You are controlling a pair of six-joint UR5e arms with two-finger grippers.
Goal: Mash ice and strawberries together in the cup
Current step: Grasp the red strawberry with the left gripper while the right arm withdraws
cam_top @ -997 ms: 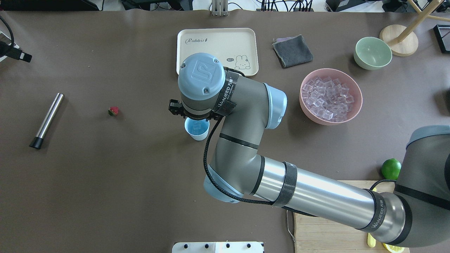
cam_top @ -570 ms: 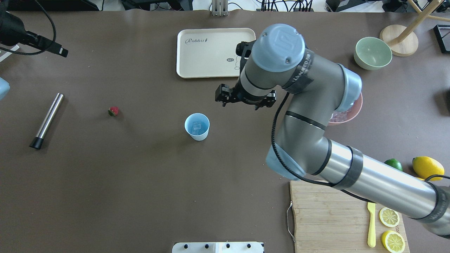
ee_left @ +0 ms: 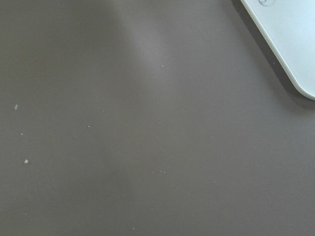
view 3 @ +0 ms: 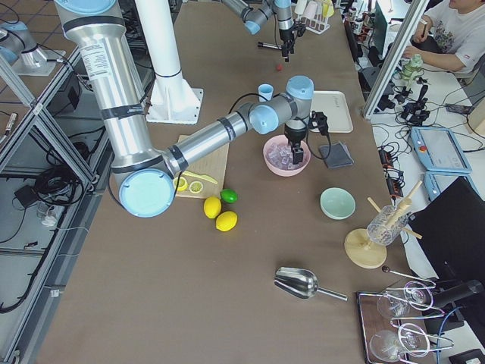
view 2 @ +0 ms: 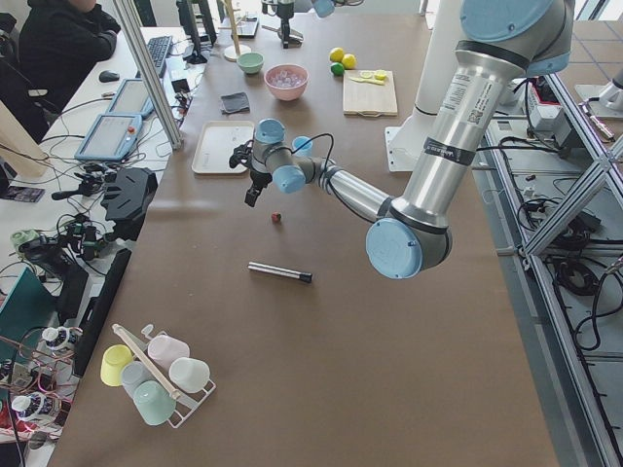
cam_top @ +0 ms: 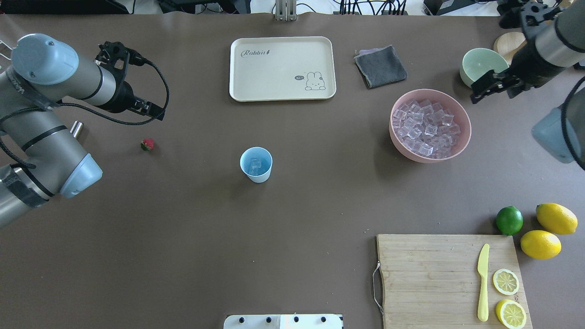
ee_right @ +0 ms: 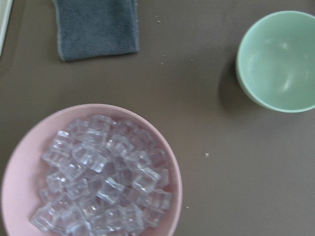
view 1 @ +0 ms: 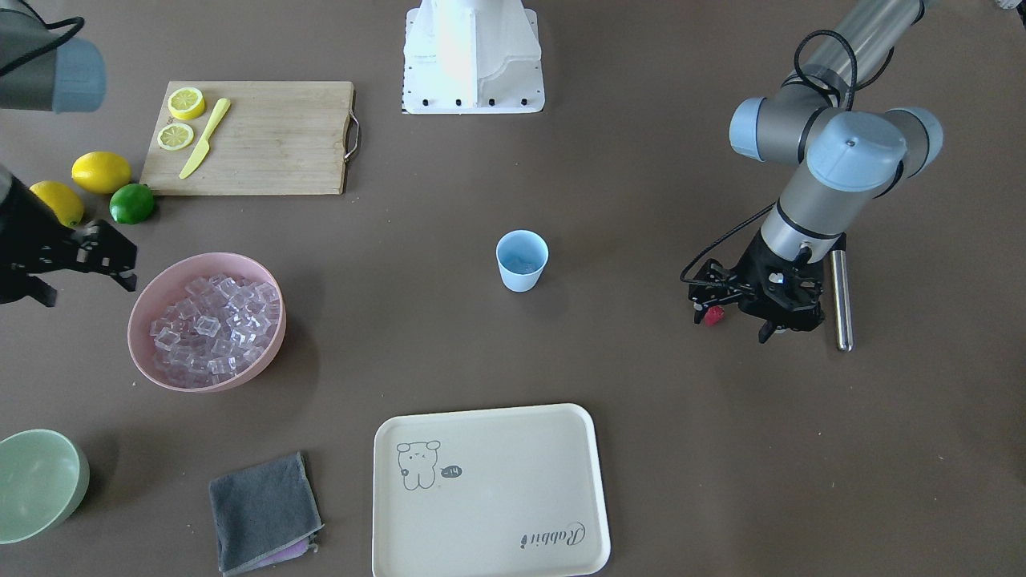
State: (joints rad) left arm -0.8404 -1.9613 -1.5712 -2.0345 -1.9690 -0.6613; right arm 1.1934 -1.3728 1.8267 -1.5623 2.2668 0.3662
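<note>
Left gripper [view 1: 731, 318], jaws spread and empty, hovers by the strawberry [cam_top: 147, 145], likely to fetch it for the cup [cam_top: 263, 176] holding ice [cam_top: 255, 165].

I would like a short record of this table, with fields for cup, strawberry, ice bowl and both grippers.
cup: upright, ice cubes inside
strawberry: on the table, outside the cup
pink bowl: heaped with ice
left gripper: open, empty, close to the strawberry
right gripper: open, empty, near the pink bowl

strawberry [view 1: 712, 316] half hidden behind left jaws, steel rod [cam_top: 76, 128] in plain view beside left gripper, green bowl [view 1: 40, 481] cut off
</note>
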